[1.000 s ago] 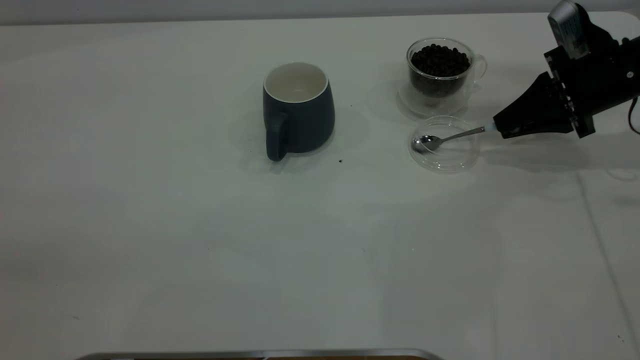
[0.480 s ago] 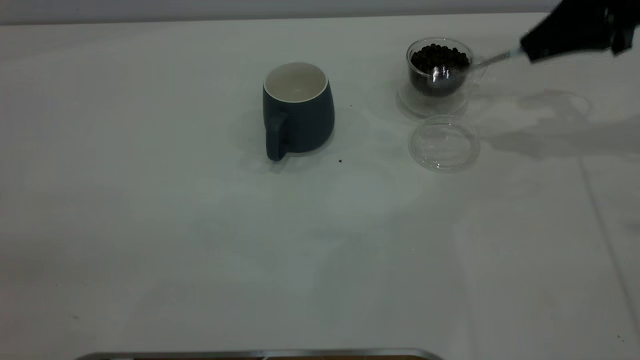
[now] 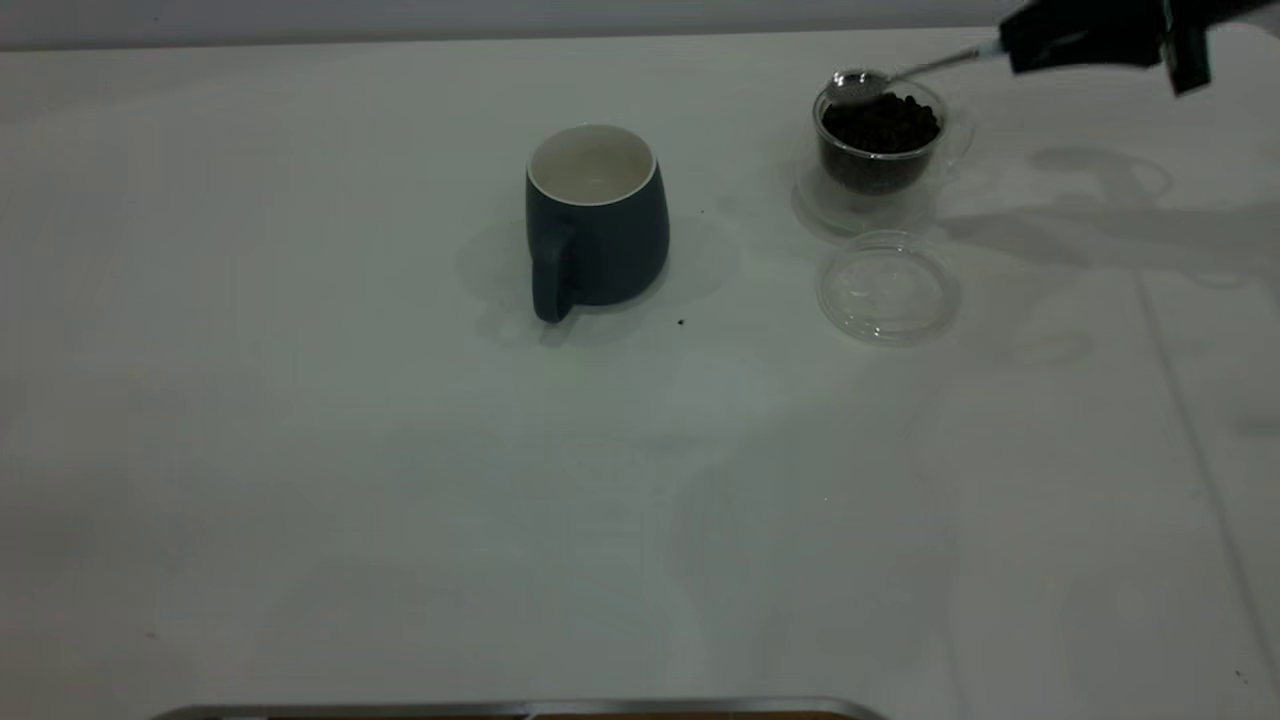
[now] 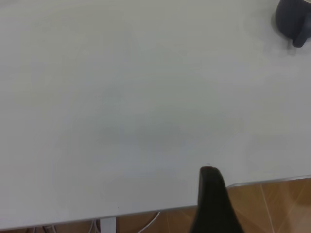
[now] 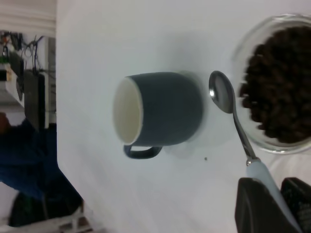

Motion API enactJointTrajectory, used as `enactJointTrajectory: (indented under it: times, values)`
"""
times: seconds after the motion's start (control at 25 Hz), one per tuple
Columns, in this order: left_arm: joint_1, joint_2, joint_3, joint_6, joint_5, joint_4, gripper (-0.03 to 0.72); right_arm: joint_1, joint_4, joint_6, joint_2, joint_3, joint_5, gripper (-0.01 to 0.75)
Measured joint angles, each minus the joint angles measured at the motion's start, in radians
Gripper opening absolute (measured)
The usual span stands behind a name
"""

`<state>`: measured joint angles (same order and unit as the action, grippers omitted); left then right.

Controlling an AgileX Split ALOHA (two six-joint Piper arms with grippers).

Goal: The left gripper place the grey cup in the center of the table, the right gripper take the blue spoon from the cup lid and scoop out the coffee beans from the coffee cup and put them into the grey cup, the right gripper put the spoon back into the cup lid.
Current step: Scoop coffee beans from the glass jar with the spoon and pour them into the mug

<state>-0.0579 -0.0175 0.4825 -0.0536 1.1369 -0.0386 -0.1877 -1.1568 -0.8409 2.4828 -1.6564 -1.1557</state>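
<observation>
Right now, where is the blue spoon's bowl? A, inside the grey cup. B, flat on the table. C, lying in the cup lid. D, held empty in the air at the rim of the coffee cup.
D: the right gripper holds the blue spoon by its handle, its empty bowl raised at the coffee cup rim, and the cup lid is bare.

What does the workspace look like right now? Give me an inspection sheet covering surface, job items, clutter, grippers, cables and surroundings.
Surface: white table, a few dark specks near the grey cup.
Grey cup: upright, mid-table, inside looks empty.
Coffee cup: upright, full of coffee beans.
Cup lid: flat on the table in front of the coffee cup, nothing on it.
Blue spoon: bowl empty, above the coffee cup's rim.
Clutter: nothing seen.
Right gripper: shut on the spoon handle, raised.
Left gripper: at the table edge, away from the items.
Cables: some below the table edge, left wrist view.
Surroundings: wooden floor; a blurred person in dark blue beyond the table.
</observation>
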Motion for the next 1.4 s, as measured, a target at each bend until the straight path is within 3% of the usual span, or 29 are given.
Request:
enactJointTrajectory:
  times: [0.52,1.4]
  values:
    - [0.0,0.0,0.0,0.0,0.0,0.0,0.566,-0.009,-0.005,0.092,0.051,-0.02,0.077,0.102]
    - [-0.001,0.0,0.0,-0.001,0.0,0.0,0.566,-0.024,0.01,0.163,0.085,-0.024,0.085,0.102]
